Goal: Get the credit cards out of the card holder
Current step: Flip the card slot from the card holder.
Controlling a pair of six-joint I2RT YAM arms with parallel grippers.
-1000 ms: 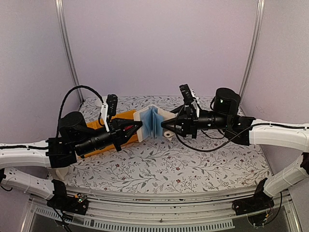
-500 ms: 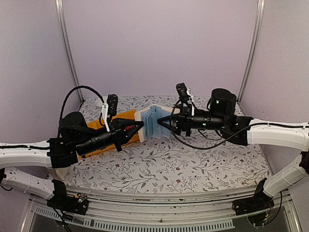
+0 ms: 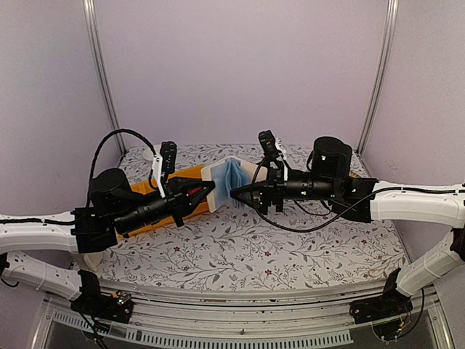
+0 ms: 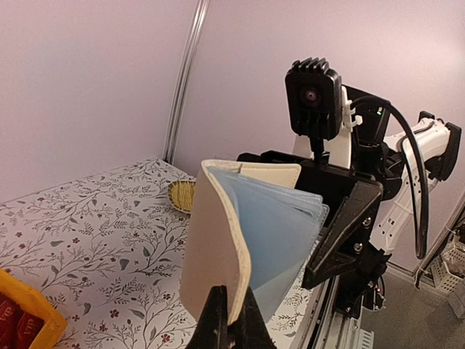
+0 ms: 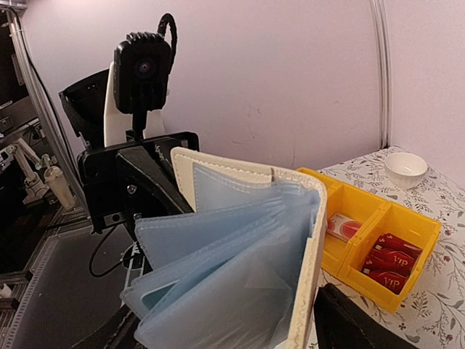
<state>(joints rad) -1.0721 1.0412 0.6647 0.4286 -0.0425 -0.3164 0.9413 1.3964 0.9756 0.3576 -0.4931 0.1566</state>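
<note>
Well, from above, the soft card holder of pale blue plastic leaves and whitish cover point(image 3: 224, 183) is held fanned open above the table, toward twelve o'clock. The left gripper point(image 3: 209, 189) reaches it from eight o'clock. The right gripper point(image 3: 236, 192), from three, has slid closer than a second ago, jaws wider.

Left wrist: fingers point(image 4: 216, 320) clenched on the cover's edge.

Right wrist: parted jaws straddle the leaves, gripping nothing; red plastic cards point(image 5: 389, 262) lie in the yellow plastic bin point(image 5: 407, 218) at three o'clock. I'd say it's hunting another card; next it must pinch one card's edge.
</note>
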